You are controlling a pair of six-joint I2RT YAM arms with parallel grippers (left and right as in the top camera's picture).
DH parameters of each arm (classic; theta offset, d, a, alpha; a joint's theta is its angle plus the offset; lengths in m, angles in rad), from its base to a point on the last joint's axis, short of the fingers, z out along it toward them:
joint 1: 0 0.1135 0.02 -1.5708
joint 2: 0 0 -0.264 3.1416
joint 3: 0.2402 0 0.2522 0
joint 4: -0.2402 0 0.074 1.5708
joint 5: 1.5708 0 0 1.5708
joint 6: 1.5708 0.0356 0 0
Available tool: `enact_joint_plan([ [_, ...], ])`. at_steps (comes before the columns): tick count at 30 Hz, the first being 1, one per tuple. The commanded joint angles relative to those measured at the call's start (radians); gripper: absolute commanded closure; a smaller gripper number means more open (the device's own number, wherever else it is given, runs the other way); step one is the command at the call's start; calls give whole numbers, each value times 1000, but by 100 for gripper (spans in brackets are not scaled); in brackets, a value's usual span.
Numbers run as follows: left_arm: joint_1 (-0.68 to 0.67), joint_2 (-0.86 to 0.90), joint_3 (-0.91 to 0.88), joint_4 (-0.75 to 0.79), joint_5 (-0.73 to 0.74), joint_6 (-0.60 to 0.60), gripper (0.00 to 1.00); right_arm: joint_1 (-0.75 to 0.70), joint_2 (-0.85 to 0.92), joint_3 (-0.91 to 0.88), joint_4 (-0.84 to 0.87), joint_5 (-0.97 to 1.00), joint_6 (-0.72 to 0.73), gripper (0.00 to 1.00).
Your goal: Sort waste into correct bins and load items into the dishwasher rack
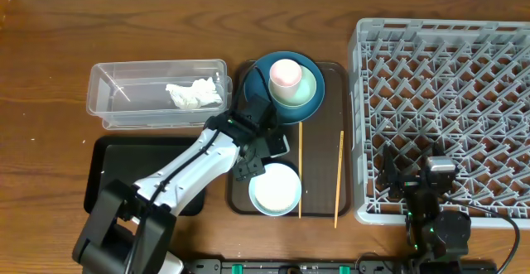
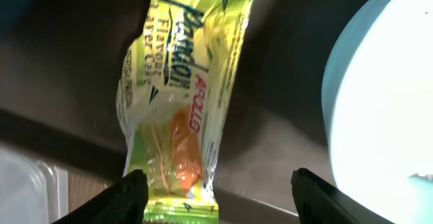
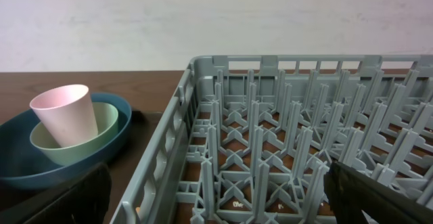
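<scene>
Yellow-green foil fills the left wrist view: the snack wrapper [image 2: 179, 95] lies flat on the brown serving tray [image 1: 331, 79], just left of the pale blue-white bowl [image 2: 385, 102]. The left pincer [image 2: 226, 197] is spread above it, one finger [image 2: 128, 197] at the wrapper's lower corner and the other well to the side, so the wrapper is off centre in the gap.

I judge the step is to pick it up. It would be good to shift the pincer so both fingers stand across the narrow width, go down until the tips touch the tray, then close. Thin foil slips easily, and the bowl's rim is near. The clear tub [image 1: 157, 96] with the tissue [image 1: 195, 93] and the black tray [image 1: 108, 175] wait on the left. The right pincer [image 3: 216, 204] hangs spread, holding nothing, over the dishwasher rack [image 3: 203, 68].
</scene>
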Motion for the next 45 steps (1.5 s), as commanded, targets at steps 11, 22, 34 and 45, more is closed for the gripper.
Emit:
enact_joint_plan([
  [11, 68, 49, -10, 40, 52, 44, 28, 9, -5, -2, -4, 0, -5, 1],
  [22, 83, 100, -10, 65, 141, 51, 28, 9, -5, -2, -4, 0, -5, 1],
  [34, 83, 114, -10, 66, 140, 50, 68, 9, -5, -2, -4, 0, -5, 1],
  [45, 83, 86, 8, 72, 140, 48, 94, 9, -5, -2, -4, 0, -5, 1],
])
